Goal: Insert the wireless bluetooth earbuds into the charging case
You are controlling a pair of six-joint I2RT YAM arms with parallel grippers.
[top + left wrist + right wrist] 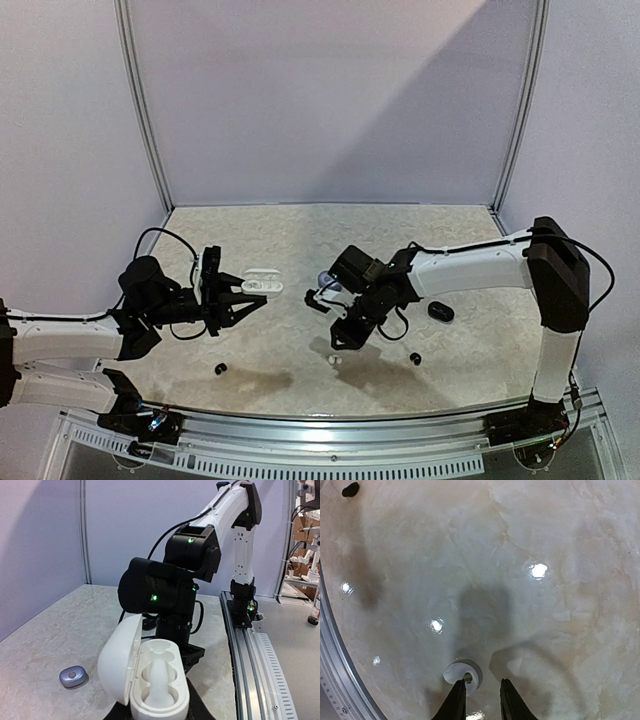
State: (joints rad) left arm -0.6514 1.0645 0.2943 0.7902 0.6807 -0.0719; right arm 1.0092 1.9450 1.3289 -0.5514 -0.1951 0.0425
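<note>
Right end effector [483,686] just beside white earbud [455,670]

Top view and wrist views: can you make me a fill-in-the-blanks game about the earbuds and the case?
1. The left fingers hold a white case with its lid ____.
2. The bud beside the right fingers is coloured ____.
3. The right fingers are apart and hold ____.
4. The left bud, nearest the left arm, is coloured ____.

Missing words: open; white; nothing; black.
</note>
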